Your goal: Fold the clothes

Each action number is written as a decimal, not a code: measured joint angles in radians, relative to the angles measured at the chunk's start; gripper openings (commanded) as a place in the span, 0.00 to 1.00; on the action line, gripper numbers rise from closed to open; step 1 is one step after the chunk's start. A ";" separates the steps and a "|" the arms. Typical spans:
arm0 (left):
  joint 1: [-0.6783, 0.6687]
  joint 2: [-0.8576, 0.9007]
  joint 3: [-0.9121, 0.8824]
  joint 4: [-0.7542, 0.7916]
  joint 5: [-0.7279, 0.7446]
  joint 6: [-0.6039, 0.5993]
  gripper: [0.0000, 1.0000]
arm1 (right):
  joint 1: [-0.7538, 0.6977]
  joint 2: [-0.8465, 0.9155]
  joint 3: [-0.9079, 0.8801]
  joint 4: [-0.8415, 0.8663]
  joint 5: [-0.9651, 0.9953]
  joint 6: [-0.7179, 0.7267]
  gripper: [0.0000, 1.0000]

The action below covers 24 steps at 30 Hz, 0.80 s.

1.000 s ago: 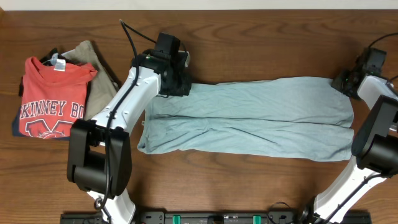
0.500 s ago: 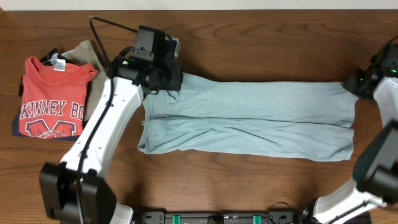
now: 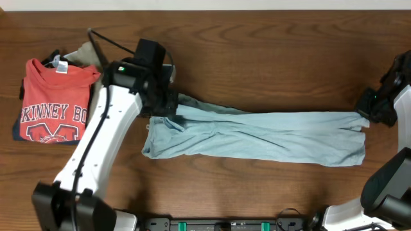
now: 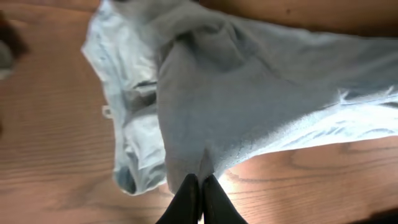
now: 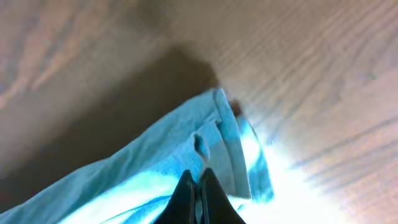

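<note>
Our jaws pinched the blue pants [image 3: 270, 136] at both ends, stretched across the counter [image 3: 289, 51]. We think the long fold was half done; next, lay the far edge down.

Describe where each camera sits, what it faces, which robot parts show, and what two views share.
Overhead: above the brown wooden table, facing down; both white arms show.
Left wrist: on the left arm, facing the light blue cloth garment past its shut left pincer.
Right wrist: on the right arm, facing the garment's other end past its shut right pincer.
Shared: both wrist views show that garment.
</note>
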 measured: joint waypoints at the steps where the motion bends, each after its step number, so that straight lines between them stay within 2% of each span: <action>1: 0.003 -0.021 0.000 0.000 -0.002 0.000 0.06 | 0.000 0.000 0.000 -0.009 0.003 -0.002 0.01; 9: 0.003 -0.186 0.000 -0.022 -0.008 0.000 0.06 | 0.000 0.000 0.000 -0.061 0.032 -0.006 0.01; 16: 0.003 -0.200 -0.001 -0.105 -0.006 0.000 0.06 | 0.000 0.000 0.000 -0.064 0.105 -0.006 0.01; 18: 0.003 -0.200 -0.008 -0.116 0.003 0.000 0.09 | 0.000 0.000 0.000 -0.065 0.119 -0.005 0.07; 20: 0.002 -0.200 -0.017 -0.126 0.016 0.004 0.22 | -0.002 0.000 0.000 -0.068 0.127 -0.002 0.17; 24: -0.002 -0.197 -0.026 -0.132 0.032 -0.004 0.22 | -0.011 0.000 0.000 -0.073 0.139 -0.002 0.20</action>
